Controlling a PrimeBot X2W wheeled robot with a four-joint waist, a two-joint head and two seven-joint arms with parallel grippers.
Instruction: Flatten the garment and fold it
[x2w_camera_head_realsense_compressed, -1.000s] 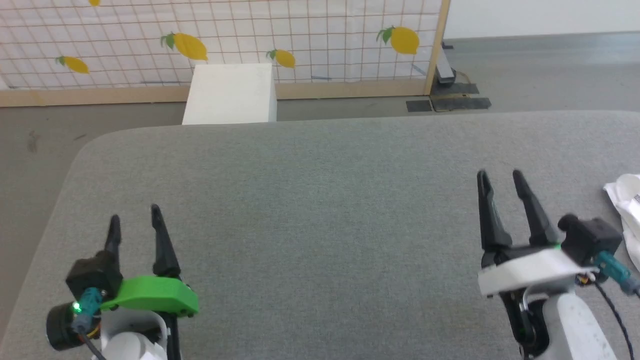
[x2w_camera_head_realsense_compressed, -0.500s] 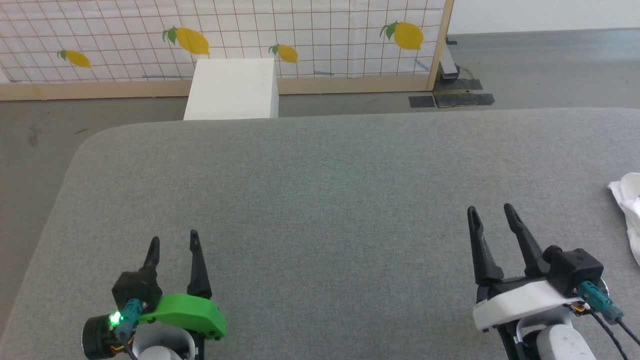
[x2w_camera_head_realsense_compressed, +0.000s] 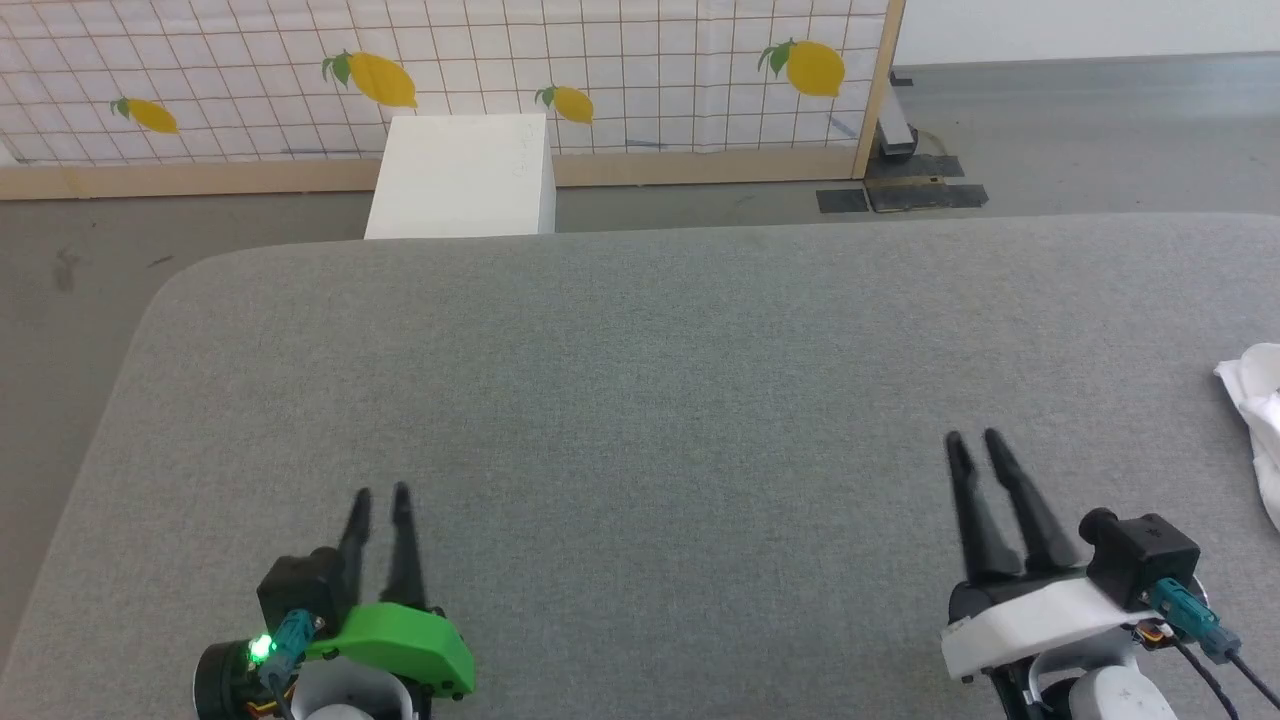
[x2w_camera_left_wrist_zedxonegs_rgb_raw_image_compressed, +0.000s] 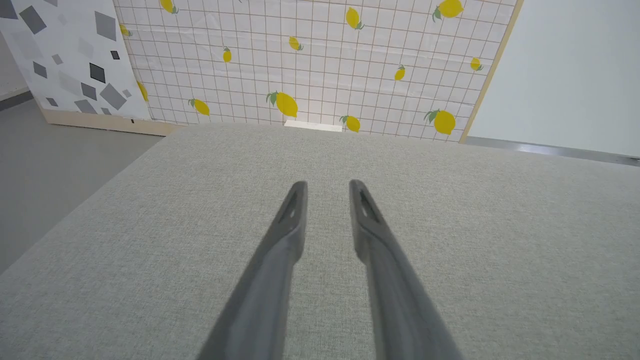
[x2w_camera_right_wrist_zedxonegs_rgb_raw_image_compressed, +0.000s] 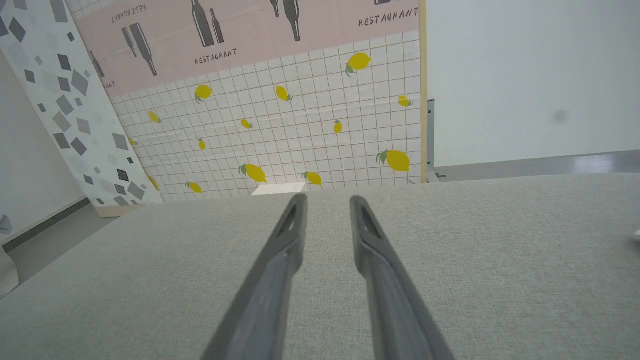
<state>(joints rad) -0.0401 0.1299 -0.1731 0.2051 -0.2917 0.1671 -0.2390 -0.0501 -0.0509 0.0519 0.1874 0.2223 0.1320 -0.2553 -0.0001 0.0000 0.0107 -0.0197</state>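
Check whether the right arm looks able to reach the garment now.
Probably yes: the garment lies on the table to the right of the right gripper, with only bare surface between them; its jaws stand apart, empty. The garment runs past the frame edge.

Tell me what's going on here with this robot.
A two-armed robot stands at a grey padded table to flatten and fold a white garment, and the garment is already folded. The garment lies folded at the table's right side, cut off by the head view's edge. The left hand and right hand are both empty, fingers slightly apart, pointing forward over the tabletop; the right hand is nearer the garment.
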